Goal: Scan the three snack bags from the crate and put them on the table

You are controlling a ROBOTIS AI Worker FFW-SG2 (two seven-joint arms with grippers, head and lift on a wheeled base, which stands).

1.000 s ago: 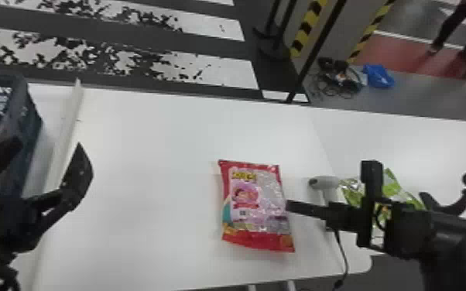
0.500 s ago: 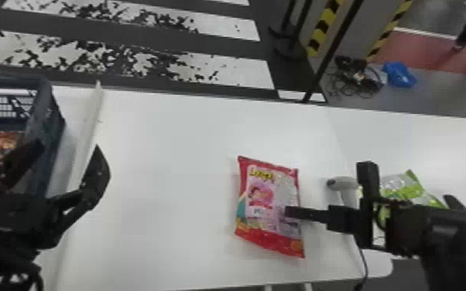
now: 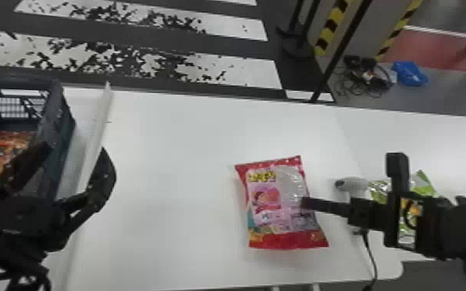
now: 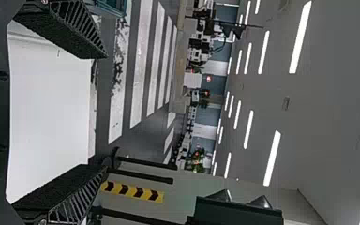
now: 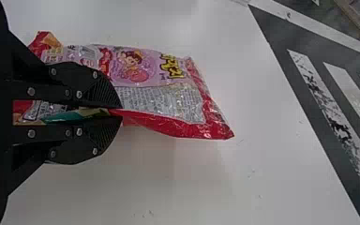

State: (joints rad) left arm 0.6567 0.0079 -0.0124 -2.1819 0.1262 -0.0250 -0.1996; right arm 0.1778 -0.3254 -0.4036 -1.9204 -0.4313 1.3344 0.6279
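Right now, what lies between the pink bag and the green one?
The scanner, in the head view; the right pincer, holding the pink bag, crosses there too.

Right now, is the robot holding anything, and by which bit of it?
Yes, the red and pink snack bag. The right gripper pinches it at one long side.

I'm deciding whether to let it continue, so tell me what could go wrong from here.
The red snack bag might twist or slip, since the right gripper pinches it with much of it sticking out past the fingertips. The gripper could knock the nearby scanner or snag its cable. The green snack bag, close to the scanner, might get pushed too.
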